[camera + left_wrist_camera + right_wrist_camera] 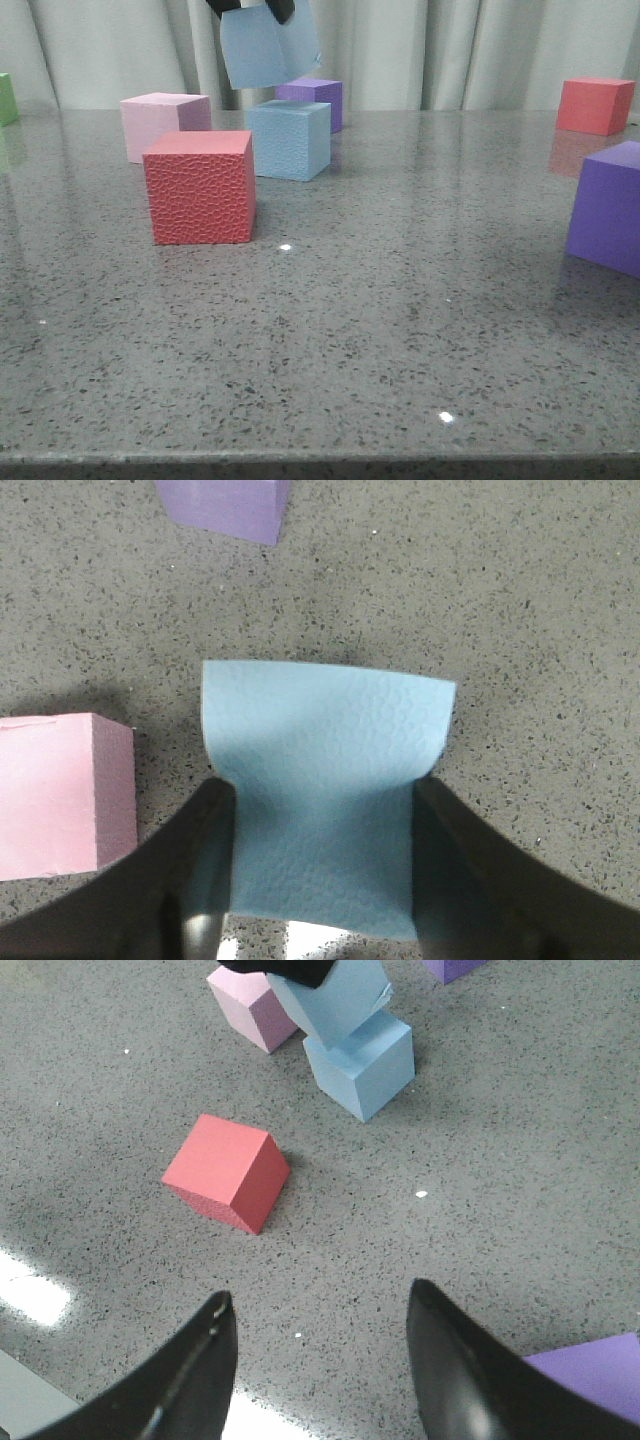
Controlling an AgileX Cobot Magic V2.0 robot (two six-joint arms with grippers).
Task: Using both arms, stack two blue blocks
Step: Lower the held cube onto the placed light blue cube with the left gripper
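My left gripper (255,8) is shut on one blue block (268,45) and holds it tilted in the air. The foam is squeezed between the dark fingers (205,850) in the left wrist view, where the block (325,740) fills the middle. The other blue block (290,138) stands on the table just below and slightly right of the held one, with a small gap between them. In the right wrist view the held block (340,995) overlaps the standing one (362,1065). My right gripper (320,1295) is open over bare table, holding nothing.
A red cube (200,187) stands in front of a pink cube (160,122). A purple cube (318,98) sits behind the standing blue block. On the right are a second red cube (594,105) and a large-looking purple cube (610,205). A green cube (6,98) is at the left edge.
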